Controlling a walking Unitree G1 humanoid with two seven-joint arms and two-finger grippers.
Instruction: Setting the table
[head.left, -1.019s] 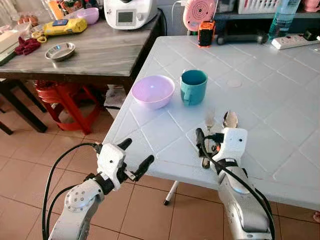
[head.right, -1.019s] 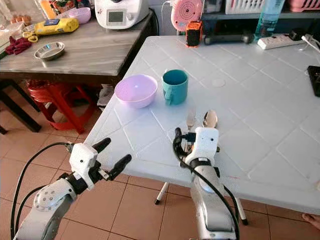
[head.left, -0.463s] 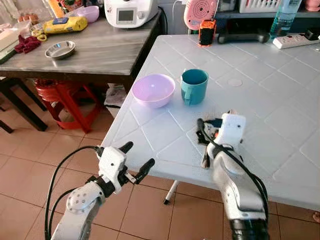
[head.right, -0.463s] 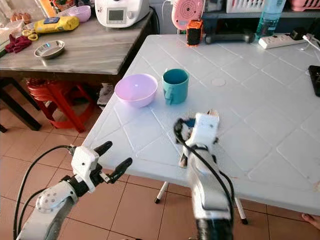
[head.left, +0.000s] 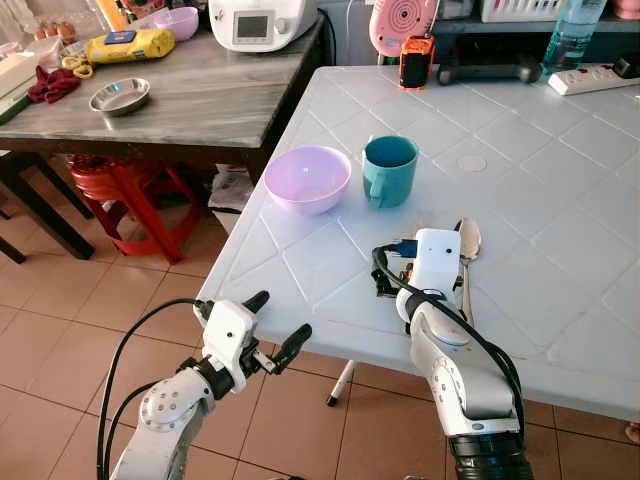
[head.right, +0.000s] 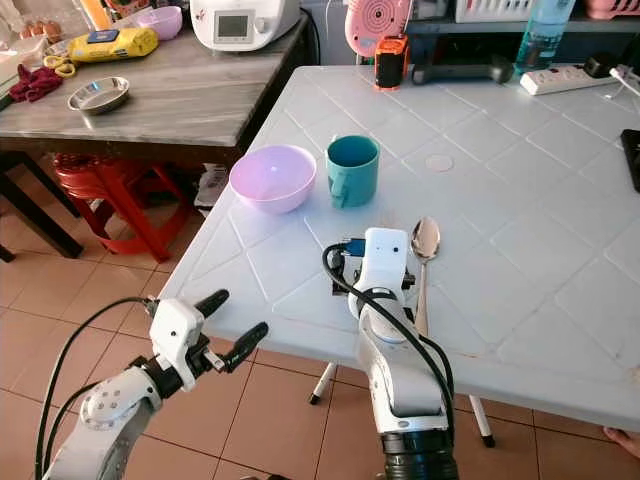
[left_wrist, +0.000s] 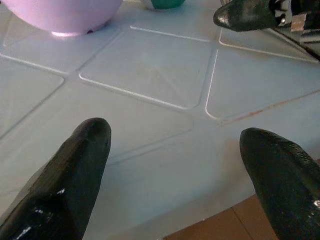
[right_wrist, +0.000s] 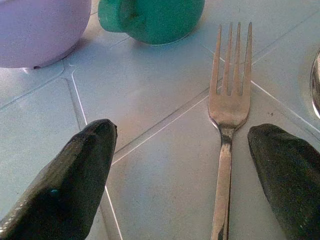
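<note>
Right pincer (right_wrist: 175, 150) spread wide above silver metal fork (right_wrist: 227, 115) near white bench (head.left: 560, 150) front edge, gripping nothing. Left pincer (head.left: 272, 325) spread, empty, off that edge.

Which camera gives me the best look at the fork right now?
The right wrist view: the fork lies flat on the white table between the right tool's open fingers, tines toward the teal mug. In the head views, the right wrist covers it.
</note>
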